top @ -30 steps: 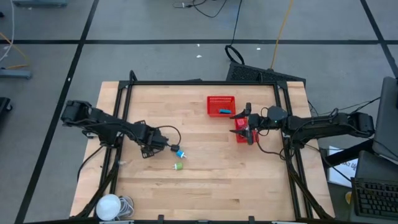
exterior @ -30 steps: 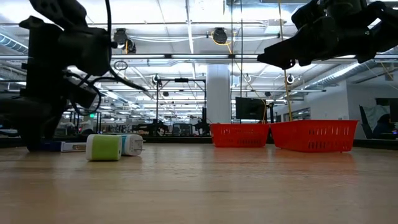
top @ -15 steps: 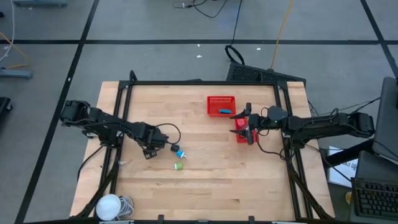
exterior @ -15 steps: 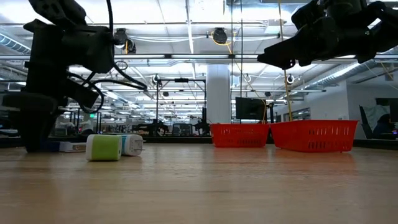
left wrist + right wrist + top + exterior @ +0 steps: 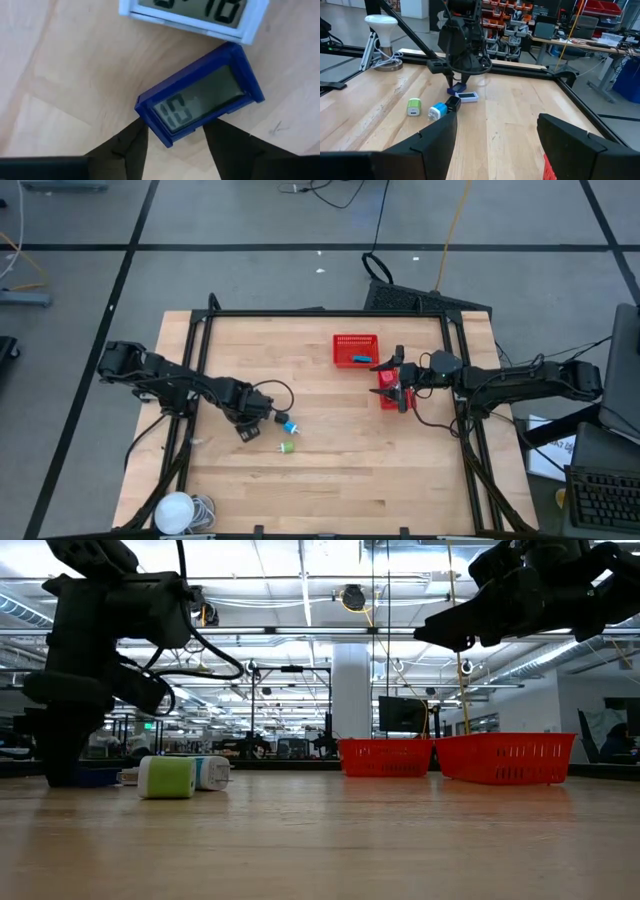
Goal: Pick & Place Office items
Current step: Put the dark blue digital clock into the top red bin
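Now the left gripper (image 5: 172,142) has dropped lower, fingers spread around one blue clock (image 5: 199,101); one white clock (image 5: 192,15) beside; right gripper (image 5: 495,135) open.

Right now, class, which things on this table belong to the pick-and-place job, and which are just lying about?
Job:
blue clock
white clock
green piece
blue-and-white piece
red baskets

Lying about:
white lamp
black table frame

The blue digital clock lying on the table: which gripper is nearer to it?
Left. The left gripper is directly over the blue digital clock, its open fingers either side of one end. The right gripper hovers over a red basket far across the table.
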{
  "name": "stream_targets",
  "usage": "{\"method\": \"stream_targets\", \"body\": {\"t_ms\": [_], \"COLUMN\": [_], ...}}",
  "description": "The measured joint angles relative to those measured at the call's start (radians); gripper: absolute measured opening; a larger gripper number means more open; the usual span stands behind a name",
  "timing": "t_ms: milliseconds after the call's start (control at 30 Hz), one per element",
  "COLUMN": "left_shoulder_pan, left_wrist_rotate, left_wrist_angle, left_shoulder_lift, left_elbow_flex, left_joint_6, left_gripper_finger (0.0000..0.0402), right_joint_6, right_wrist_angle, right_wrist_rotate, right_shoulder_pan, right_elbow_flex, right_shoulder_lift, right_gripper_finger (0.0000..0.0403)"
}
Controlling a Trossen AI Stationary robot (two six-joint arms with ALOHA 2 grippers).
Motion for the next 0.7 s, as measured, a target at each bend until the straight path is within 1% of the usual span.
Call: {"method": "stream_targets", "body": {"t_ms": [233, 367, 533, 700], "left_shoulder_pan": [0.0, 0.008, 0.026, 0.048], "left_wrist_rotate": [-0.002, 0.024, 0.05, 0.068], "left_wrist_angle": [0.008, 0.014, 0.026, 0.045], "left_shoulder_lift": [0.0, 0.0, 0.0, 0.0], "left_elbow_flex": [0.001, 0.001, 0.001, 0.001], "left_joint_6": [-0.284, -0.444, -0.503, -0.51], "left_gripper_finger": [0.0172, 0.0173, 0.0191, 0.0227], "right_joint_6": [0.0, 0.0, 0.0, 0.003], "right_wrist_angle": [0.0, 0.0, 0.003, 0.003], "right_wrist_rotate": [0.0, 0.0, 0.0, 0.0], "right_shoulder_pan": [0.0, 0.0, 0.0, 0.0], "right_elbow_flex": [0.0, 0.0, 0.0, 0.0], "right_shoulder_lift": [0.0, 0.0, 0.0, 0.0], "right_gripper_finger": [0.0263, 0.0263, 0.0263, 0.0263]}}
